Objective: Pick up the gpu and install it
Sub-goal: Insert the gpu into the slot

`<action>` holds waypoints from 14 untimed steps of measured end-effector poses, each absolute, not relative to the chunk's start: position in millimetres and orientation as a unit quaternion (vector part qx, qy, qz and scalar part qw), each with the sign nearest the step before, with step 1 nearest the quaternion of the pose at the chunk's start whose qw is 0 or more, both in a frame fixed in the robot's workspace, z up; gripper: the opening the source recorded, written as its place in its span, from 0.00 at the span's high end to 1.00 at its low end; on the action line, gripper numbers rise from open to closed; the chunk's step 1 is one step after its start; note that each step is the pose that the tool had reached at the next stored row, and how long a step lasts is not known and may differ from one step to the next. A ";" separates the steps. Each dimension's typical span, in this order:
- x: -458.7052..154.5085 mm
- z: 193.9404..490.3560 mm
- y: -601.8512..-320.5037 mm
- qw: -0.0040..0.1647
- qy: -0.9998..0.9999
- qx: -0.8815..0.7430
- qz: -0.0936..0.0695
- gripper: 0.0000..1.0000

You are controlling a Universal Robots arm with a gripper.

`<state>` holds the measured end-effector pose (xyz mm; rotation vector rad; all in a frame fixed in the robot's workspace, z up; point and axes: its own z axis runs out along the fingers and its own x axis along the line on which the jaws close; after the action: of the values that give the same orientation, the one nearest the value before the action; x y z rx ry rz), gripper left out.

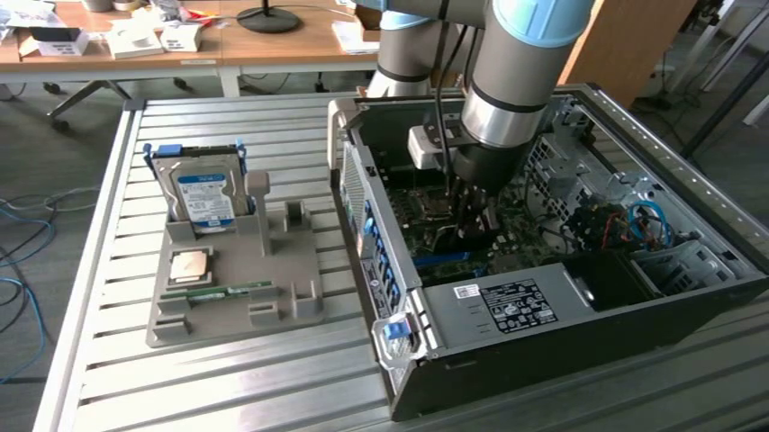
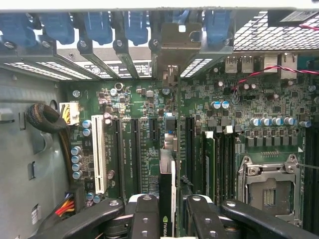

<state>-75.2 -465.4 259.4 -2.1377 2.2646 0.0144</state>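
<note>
Exterior view: a Universal Robots arm (image 1: 517, 81) reaches down into an open PC case (image 1: 673, 162) lying on a slatted metal desk (image 1: 240, 378). The claw (image 1: 471, 211) is low inside the case, over the motherboard. Well apart, toward the exterior view's left, a grey parts holder (image 1: 229, 315) sits on the desk. It carries an upright blue-labelled hard drive (image 1: 204, 193), a CPU chip (image 1: 193, 266) lying flat and, just beside the chip, a narrow green memory stick (image 1: 222, 291).

Wrist view: the claw (image 2: 172, 204) is closed narrow on the gpu (image 2: 166, 189), one black finger (image 2: 147, 211) each side of the card. The card is seen edge-on, dark, w/ a small green logo near the grip. It stands upright over the green motherboard (image 2: 144, 99), in line w/ the long black expansion slots. A white slot (image 2: 98, 154) lies to one side of it, the empty CPU socket (image 2: 269, 191) to the other. Whether the card's edge is seated in a slot can't be told. Ahead, by the blue rear-slot latches (image 2: 134, 25), a metal bracket (image 2: 177, 45) lines up w/ the card.
</note>
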 end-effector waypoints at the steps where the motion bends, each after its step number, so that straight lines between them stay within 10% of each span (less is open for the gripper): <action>1: -75.2 259.3 -465.4 0.014 0.727 -0.686 0.005 0.74; 14: -75.9 256.5 -465.4 0.014 0.727 -0.686 0.005 0.74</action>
<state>-75.9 -465.4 256.5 -2.1377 2.2645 0.0146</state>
